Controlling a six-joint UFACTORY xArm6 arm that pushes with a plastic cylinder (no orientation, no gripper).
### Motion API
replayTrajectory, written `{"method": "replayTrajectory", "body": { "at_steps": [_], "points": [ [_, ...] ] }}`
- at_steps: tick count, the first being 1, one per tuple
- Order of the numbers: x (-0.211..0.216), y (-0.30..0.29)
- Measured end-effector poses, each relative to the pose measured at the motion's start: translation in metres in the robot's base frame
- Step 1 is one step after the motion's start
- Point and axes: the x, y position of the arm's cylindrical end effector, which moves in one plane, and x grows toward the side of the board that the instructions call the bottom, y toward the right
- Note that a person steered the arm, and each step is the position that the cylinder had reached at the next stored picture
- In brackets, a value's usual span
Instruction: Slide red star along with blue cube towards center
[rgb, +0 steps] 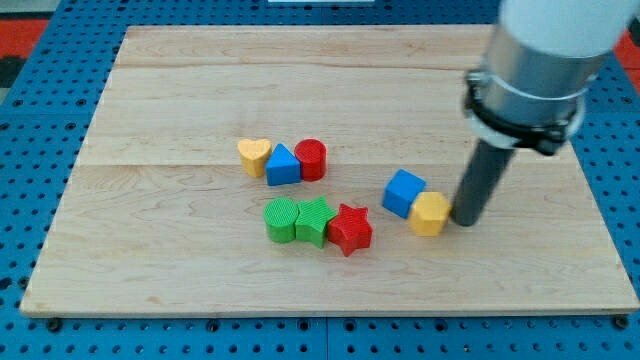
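Observation:
The red star (350, 229) lies near the board's middle, touching a green star-like block (315, 220) on its left. The blue cube (404, 192) sits to the star's right, with a small gap between them. A yellow hexagonal block (430, 213) touches the cube's lower right side. My tip (465, 221) stands just right of the yellow block, touching or almost touching it, on the far side from the cube.
A green round block (281, 220) touches the green star-like block's left side. Above them a yellow heart (254, 156), a blue triangle (283, 166) and a red cylinder (311, 159) stand in a row. The wooden board (150, 270) lies on a blue pegboard.

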Motion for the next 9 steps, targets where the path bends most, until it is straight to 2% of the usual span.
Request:
{"method": "replayTrajectory", "body": {
  "at_steps": [1, 2, 3, 5, 6, 9],
  "points": [
    [-0.023, -0.031],
    [-0.018, -0.039],
    [0.010, 0.016],
    [0.057, -0.088],
    [0.068, -0.111],
    [-0.018, -0.100]
  ]
}}
